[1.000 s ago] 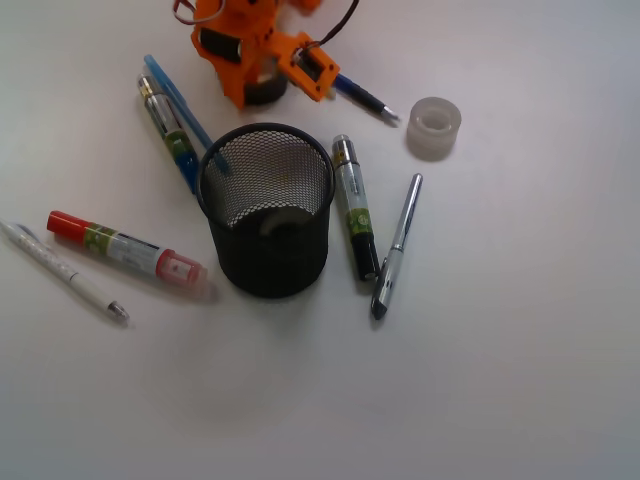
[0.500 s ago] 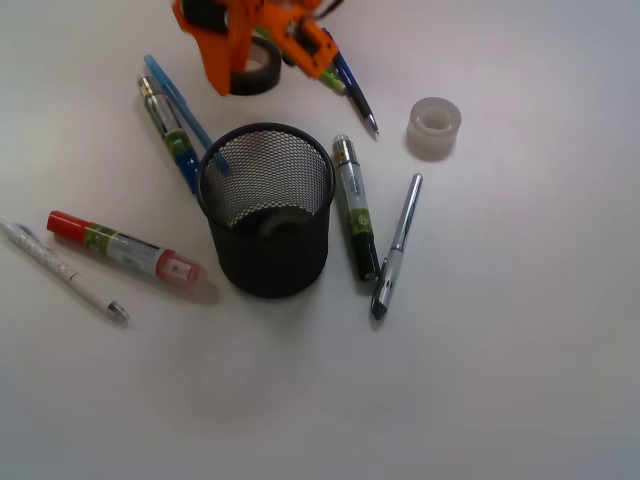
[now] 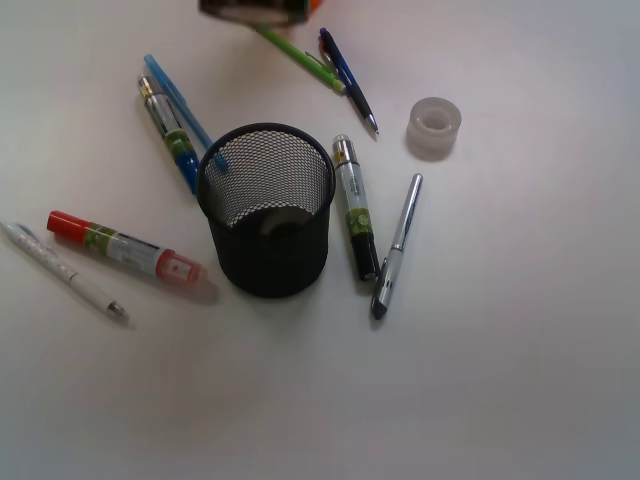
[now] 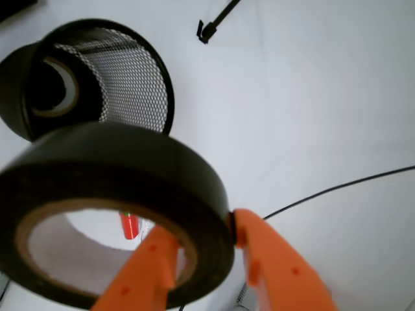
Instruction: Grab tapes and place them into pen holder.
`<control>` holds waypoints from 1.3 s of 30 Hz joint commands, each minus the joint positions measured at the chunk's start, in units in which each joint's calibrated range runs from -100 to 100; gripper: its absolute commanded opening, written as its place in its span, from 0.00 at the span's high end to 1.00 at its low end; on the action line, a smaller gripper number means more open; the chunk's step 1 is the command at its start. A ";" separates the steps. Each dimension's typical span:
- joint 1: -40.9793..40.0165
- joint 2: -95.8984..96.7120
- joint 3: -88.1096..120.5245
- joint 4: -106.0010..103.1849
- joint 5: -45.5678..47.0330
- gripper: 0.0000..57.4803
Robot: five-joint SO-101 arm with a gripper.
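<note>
A dark tape roll (image 4: pixel 110 214) is being held clamped in the orange gripper (image 4: pixel 201 249): one finger (image 4: pixel 142 272) is being pressed against the inside of the roll's ring, the other (image 4: pixel 279 272) against its outer wall. In the wrist view the roll is being carried above the white table (image 3: pixel 500 380), with the pen holder (image 3: pixel 267 210) seen below and beyond it, open mouth up. In the front view only a sliver of the gripper and the roll is being shown at the top edge, well apart from the holder.

The black mesh pen holder is being kept upright near the middle of the table. A second dark tape roll (image 4: pixel 55 87) is being seen lying inside it at the bottom, through the mouth and the mesh.

The clear tape roll (image 3: pixel 434 127) is lying flat on the table to the holder's upper right, touching nothing.

Around the holder, pens are being left scattered: a blue pen (image 3: pixel 185 115) and a silver-and-green marker (image 3: pixel 165 125) side by side to the upper left, a red-capped glue pen (image 3: pixel 125 250) and a white pen (image 3: pixel 65 270) to the left, a black-and-silver marker (image 3: pixel 356 208) just beside the holder's right wall, a silver pen (image 3: pixel 396 247) further right, and a green pen (image 3: pixel 300 60) with a dark blue pen (image 3: pixel 348 82) near the top.
</note>
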 commanded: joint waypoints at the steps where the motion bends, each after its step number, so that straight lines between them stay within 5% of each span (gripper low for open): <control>1: -0.91 9.39 -10.90 -0.56 0.00 0.99; 12: -2.03 35.57 -44.06 14.23 1.22 0.99; 27: -1.35 46.28 -51.94 17.99 0.15 0.98; 34: -1.43 46.28 -52.30 26.30 -1.71 0.53; 39: -2.10 46.11 -52.03 27.70 -1.71 0.51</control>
